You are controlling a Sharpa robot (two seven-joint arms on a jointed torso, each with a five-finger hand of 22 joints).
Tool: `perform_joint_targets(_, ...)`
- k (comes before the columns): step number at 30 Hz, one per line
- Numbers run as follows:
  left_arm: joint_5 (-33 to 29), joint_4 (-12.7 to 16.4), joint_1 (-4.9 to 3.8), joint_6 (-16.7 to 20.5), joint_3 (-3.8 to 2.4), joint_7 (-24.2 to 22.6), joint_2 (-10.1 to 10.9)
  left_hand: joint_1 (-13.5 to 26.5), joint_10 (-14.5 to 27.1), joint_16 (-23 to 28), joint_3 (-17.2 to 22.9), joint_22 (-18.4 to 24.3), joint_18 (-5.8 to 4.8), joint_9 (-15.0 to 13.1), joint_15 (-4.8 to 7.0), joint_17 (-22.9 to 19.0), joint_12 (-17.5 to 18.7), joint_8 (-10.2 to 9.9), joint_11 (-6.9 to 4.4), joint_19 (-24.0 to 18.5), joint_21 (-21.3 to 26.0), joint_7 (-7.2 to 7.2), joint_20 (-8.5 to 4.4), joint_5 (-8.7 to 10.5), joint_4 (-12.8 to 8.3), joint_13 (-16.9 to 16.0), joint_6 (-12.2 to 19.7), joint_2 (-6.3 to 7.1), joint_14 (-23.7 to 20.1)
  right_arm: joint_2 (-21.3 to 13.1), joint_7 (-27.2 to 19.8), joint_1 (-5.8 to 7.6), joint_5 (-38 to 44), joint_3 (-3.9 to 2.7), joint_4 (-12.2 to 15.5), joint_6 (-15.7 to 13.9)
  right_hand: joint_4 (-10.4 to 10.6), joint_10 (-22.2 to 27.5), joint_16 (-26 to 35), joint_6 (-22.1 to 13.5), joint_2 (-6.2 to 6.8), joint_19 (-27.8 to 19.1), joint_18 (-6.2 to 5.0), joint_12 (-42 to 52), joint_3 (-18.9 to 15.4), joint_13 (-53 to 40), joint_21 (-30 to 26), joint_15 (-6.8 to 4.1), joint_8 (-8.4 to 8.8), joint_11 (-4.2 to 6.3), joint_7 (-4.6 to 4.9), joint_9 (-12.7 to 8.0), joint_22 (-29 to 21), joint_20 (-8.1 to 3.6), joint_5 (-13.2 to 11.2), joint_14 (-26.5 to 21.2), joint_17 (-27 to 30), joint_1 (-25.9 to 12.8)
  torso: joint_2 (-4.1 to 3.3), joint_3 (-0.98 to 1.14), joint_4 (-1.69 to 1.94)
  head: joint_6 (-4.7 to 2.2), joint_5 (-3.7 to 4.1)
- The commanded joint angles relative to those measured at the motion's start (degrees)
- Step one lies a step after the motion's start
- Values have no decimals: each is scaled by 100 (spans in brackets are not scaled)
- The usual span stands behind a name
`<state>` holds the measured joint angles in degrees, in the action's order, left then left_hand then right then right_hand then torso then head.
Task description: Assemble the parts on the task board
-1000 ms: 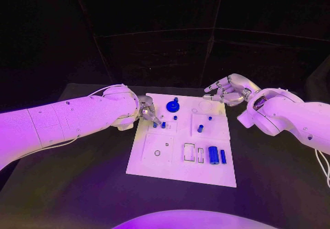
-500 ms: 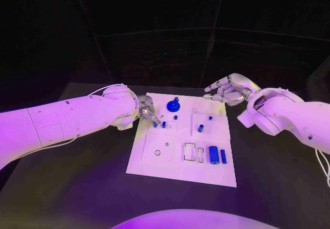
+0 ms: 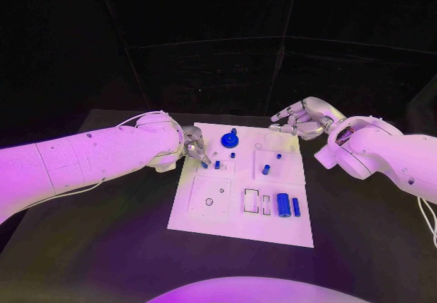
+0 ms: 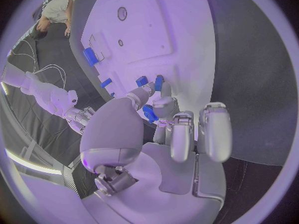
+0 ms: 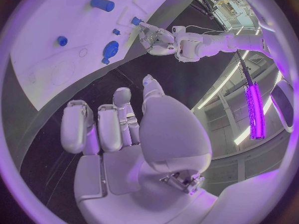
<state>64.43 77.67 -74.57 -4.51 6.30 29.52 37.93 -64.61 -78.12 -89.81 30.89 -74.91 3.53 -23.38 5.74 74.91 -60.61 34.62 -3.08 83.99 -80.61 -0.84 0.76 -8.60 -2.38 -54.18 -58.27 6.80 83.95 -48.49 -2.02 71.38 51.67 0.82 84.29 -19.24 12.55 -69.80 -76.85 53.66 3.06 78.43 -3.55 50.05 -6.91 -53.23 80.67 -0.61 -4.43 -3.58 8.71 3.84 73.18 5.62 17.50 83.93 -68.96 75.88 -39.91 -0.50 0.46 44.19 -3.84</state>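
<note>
blue peg (image 4: 149, 113) pinched by left hand (image 3: 194, 150) at board's (image 3: 228, 218) ten o'clock could slip; right hand (image 3: 300, 120) mostly closed, idle.

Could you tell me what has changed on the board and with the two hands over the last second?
Nothing has visibly changed. The left hand is still at the left edge of the white board, fingertips down by the small blue pieces there. The right hand still hovers over the board's far right corner, holding nothing. The blue knob and the two blue cylinders lie where they were.
</note>
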Motion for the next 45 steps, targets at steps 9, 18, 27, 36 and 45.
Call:
perform_joint_targets(9,91,54,21,74,16,36,-8,-115,-43,-19,394,-500,-106,-15,20,1509,17,38,5,228,-75,-12,-37,-59,-326,29,-30,-33,605,8,-53,10,8,-3,5,10,8,40,31,-6,-52,-42,-45,-16,-50,9,-21,-12,-9,-1,-8,9,-4,5,34,174,7,9,-1,1,-3,4,-1)
perform_joint_targets(18,103,75,21,-6,16,38,-17,-66,-96,-19,425,-554,-119,-18,13,1509,-39,58,10,249,-120,-13,-31,-59,-325,-37,-59,-12,605,7,-54,10,8,-3,4,12,8,40,31,-6,-52,-42,-45,-16,-50,9,-21,-12,-9,-1,-8,9,-4,5,34,174,7,9,-2,2,-6,10,-3)
perform_joint_targets(27,105,64,21,-162,17,42,-18,256,-148,-19,260,-589,-124,-6,28,1509,-61,86,-18,260,-143,38,-35,-36,-158,-70,-151,86,605,-5,-49,10,8,-3,11,10,8,40,31,-6,-52,-42,-45,-16,-50,9,-21,-12,-9,-1,-8,9,-4,5,34,174,7,9,-2,2,-5,28,-3)
perform_joint_targets(36,105,54,21,-200,17,45,-9,315,-172,-19,208,-597,-125,-2,37,1509,-95,95,-30,262,-147,51,-42,-37,-108,-109,-188,69,605,-7,-48,10,8,-3,10,9,8,40,31,-6,-52,-42,-45,-16,-50,9,-21,-12,-9,-1,-8,9,-4,5,34,174,7,9,0,-1,0,26,-5)
perform_joint_targets(45,111,40,21,-171,17,45,-3,342,-182,-19,185,-606,-127,1,40,1509,-107,99,-34,265,-154,56,-45,-37,-83,-123,-201,52,605,-6,-50,10,8,-3,9,6,17,42,37,-5,-57,-47,-47,-21,-66,17,-28,-12,-10,-1,-7,9,-14,5,36,174,14,-2,-3,-1,-4,30,-17)
